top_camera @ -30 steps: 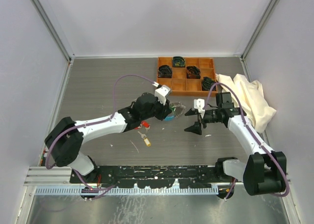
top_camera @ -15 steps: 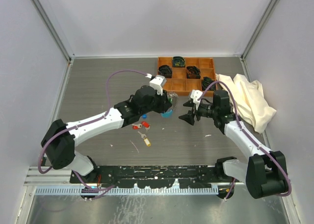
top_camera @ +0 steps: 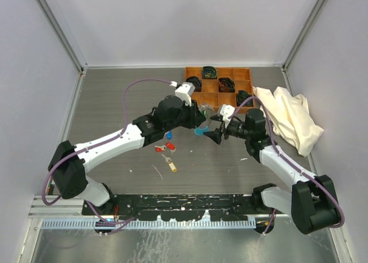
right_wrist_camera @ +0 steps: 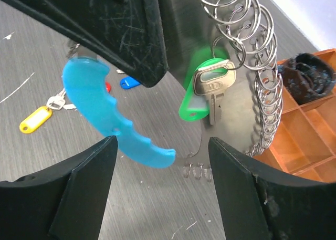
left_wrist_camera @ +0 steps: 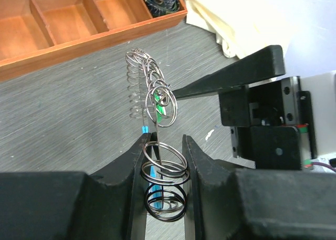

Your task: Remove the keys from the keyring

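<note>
The left tool is clamped on the keyring near mid-tabletop. At its 3 o'clock, the right tool gapes wide, gripping nothing, facing the green-tagged key. Loose keys lie at 7 o'clock.

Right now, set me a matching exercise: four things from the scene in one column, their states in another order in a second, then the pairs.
Things:
1. green key
2. yellow key
3. left gripper
4. right gripper

States:
a. open
b. lying on the table
c. hanging from the keyring
d. shut on the keyring

Pairs: 1-c, 2-b, 3-d, 4-a
</note>
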`<state>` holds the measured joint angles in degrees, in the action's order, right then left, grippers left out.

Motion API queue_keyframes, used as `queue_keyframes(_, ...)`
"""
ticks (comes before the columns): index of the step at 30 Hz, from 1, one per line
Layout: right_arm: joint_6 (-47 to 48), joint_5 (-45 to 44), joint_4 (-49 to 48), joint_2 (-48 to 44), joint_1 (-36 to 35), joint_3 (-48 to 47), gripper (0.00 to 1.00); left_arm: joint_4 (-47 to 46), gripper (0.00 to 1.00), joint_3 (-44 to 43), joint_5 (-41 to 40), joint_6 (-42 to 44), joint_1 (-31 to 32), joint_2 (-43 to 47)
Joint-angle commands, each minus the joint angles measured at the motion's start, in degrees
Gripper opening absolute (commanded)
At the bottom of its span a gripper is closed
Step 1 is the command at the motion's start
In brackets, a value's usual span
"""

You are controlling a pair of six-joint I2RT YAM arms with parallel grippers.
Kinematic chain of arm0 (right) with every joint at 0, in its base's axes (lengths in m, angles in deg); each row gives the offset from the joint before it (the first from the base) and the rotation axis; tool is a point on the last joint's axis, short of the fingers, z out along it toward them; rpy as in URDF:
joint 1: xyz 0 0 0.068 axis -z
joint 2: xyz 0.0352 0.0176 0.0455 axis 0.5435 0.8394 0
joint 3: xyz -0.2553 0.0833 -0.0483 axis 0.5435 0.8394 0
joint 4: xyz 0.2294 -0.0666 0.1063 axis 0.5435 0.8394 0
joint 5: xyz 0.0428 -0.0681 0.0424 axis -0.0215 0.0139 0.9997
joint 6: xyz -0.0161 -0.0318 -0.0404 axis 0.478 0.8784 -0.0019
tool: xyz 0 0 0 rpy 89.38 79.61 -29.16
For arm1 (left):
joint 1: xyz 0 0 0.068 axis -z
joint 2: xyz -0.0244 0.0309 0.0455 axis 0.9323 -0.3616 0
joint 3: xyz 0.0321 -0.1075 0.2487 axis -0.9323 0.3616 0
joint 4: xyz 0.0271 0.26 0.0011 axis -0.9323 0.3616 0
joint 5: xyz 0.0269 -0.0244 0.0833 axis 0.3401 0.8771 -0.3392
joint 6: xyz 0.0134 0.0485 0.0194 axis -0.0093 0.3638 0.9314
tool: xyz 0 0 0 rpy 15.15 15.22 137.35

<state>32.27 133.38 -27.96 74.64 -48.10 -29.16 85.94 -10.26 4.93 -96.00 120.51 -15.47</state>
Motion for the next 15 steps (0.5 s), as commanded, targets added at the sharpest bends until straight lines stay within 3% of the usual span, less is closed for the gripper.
queue_keyframes(1, -1.0, -7.2, -6.0, -2.4, -1.4, -0.4, 0.74, -1.4, 0.0, -4.2, 1.3, -2.2, 0.7, 2.6)
queue_keyframes(15, 0.2, -8.2, -3.4, -5.3, -3.1, -2.9, 0.68, 6.0, 0.0, -8.4, 1.4, -4.2, 1.2, 3.5)
